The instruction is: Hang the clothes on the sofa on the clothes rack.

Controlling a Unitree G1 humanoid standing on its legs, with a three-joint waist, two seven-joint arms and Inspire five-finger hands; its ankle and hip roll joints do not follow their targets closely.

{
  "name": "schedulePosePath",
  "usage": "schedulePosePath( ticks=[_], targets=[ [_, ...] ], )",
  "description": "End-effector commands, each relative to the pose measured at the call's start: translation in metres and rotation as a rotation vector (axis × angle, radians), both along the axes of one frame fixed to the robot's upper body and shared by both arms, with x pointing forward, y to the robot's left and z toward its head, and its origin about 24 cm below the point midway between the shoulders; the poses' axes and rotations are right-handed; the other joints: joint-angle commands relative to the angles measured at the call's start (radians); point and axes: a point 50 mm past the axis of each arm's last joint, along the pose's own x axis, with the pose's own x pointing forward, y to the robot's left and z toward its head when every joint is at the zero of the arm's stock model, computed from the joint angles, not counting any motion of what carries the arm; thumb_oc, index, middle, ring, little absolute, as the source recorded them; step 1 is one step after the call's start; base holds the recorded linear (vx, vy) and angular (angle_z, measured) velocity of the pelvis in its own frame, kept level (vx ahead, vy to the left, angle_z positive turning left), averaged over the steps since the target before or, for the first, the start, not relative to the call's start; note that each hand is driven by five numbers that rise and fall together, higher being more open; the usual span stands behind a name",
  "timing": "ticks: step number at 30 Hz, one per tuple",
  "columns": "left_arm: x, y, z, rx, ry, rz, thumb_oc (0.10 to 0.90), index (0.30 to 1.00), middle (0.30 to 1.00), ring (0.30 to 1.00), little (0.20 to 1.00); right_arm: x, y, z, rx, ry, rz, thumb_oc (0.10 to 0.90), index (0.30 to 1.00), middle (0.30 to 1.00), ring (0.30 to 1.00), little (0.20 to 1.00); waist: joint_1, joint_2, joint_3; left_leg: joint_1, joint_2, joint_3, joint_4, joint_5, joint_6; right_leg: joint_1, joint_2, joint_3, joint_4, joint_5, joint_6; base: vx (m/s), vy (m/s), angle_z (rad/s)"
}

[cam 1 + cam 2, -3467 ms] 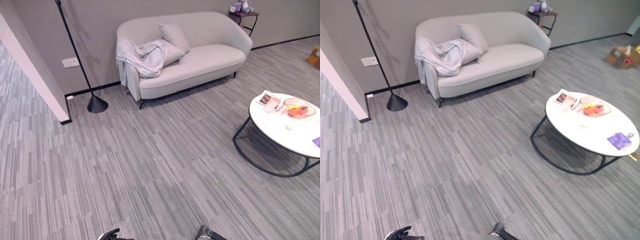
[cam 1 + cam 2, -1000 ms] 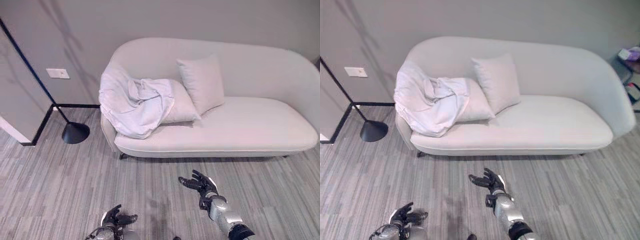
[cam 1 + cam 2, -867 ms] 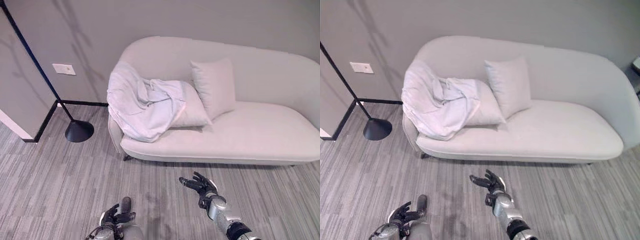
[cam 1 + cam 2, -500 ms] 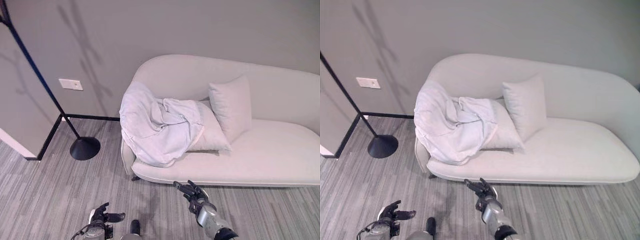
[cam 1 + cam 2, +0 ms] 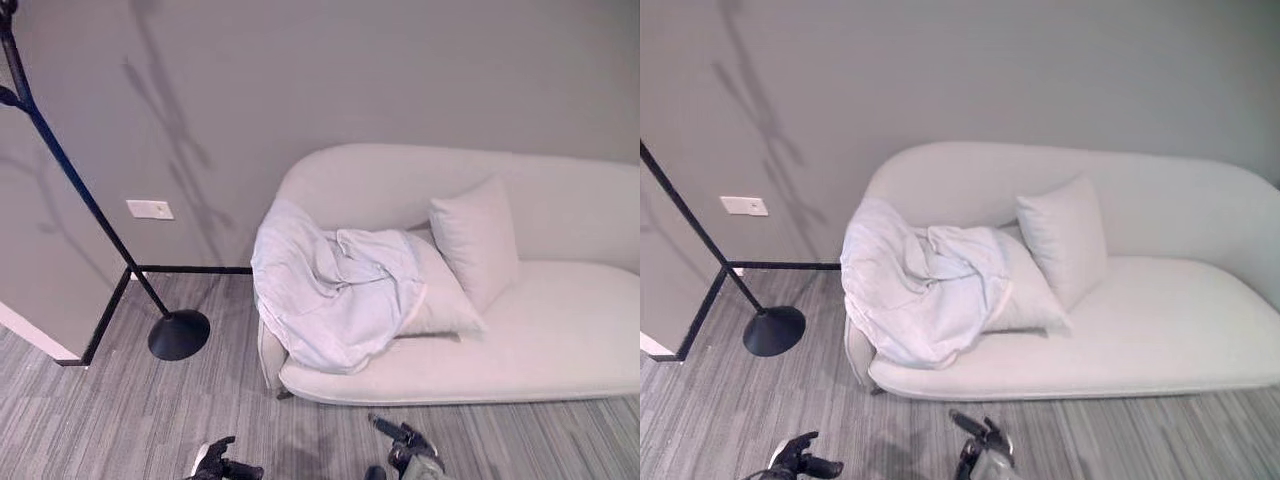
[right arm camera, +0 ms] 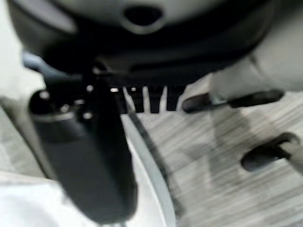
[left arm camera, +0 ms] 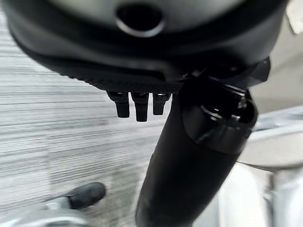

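The clothes (image 5: 335, 290) are seen as one pale, crumpled garment draped over the left armrest of the sofa (image 5: 560, 340), spilling onto the seat and leaning against a low cushion (image 5: 440, 300); a second, upright pillow (image 5: 475, 240) stands at about 3 o'clock from the bundle. The clothes rack (image 5: 70, 180), a slanted black pole on a round foot, is placed on the floor at roughly 9 o'clock from the sofa, well apart from the garment.

The left hand (image 5: 225, 465) is shown low at about 7 o'clock, with its fingers loosely spread and nothing held. The right hand (image 5: 400, 440) is shown at about 6 o'clock, just short of the sofa's front edge, its fingers extended and apart, also empty.

The step in hand is judged to be the reach for the garment. It would be done well if the right hand were carried toward 11 o'clock, onto the thick folds lying over the seat, not onto the thin hem hanging down the armrest. A deep bunch of cloth should be gathered before the fingers are closed, so that the cushion beneath is not caught. The cloth is likely to trail and slide when lifted; support from the left hand should be considered.
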Motion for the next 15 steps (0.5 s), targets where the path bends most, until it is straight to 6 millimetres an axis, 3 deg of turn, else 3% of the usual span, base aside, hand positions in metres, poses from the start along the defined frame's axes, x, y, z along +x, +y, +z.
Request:
schedulePosePath(
  ticks=[1,10,11,15],
  targets=[
    [0.034,-0.042,0.003,-0.005,-0.083,-0.267,0.800,0.900,0.900,0.900,0.900,0.058,-0.017,0.027,-0.072,-0.166,0.030,0.800,0.900,0.900,0.900,0.900,0.018,0.029,0.048,-0.109,0.117,-0.082,0.001,0.008,-0.117,0.110,0.010,0.006,-0.064,-0.060,0.033,0.00,-0.034,0.19],
    [0.053,-0.046,0.012,0.054,-0.183,-0.409,0.800,0.900,0.900,0.900,0.900,0.118,-0.031,0.069,-0.180,-0.352,0.033,0.800,0.900,0.900,0.900,0.900,0.051,0.052,0.103,-0.190,0.127,-0.133,0.001,0.039,-0.131,0.075,0.016,-0.025,-0.064,-0.069,0.028,-0.06,-0.019,0.21],
    [0.060,-0.049,0.016,0.074,-0.208,-0.490,0.800,0.900,0.900,0.900,0.900,0.138,-0.038,0.086,-0.211,-0.393,0.020,0.800,0.900,0.900,0.900,0.900,0.065,0.063,0.124,-0.226,0.126,-0.149,0.001,0.052,-0.133,0.051,0.017,-0.034,-0.064,-0.067,0.026,-0.10,0.001,0.32],
    [0.070,-0.054,0.021,0.084,-0.246,-0.582,0.800,0.900,0.900,0.900,0.900,0.159,-0.047,0.107,-0.227,-0.435,-0.009,0.800,0.900,0.900,0.900,0.900,0.083,0.073,0.144,-0.260,0.124,-0.166,0.001,0.060,-0.135,0.026,0.018,-0.042,-0.064,-0.065,0.026,-0.06,0.008,0.18]
  ],
)
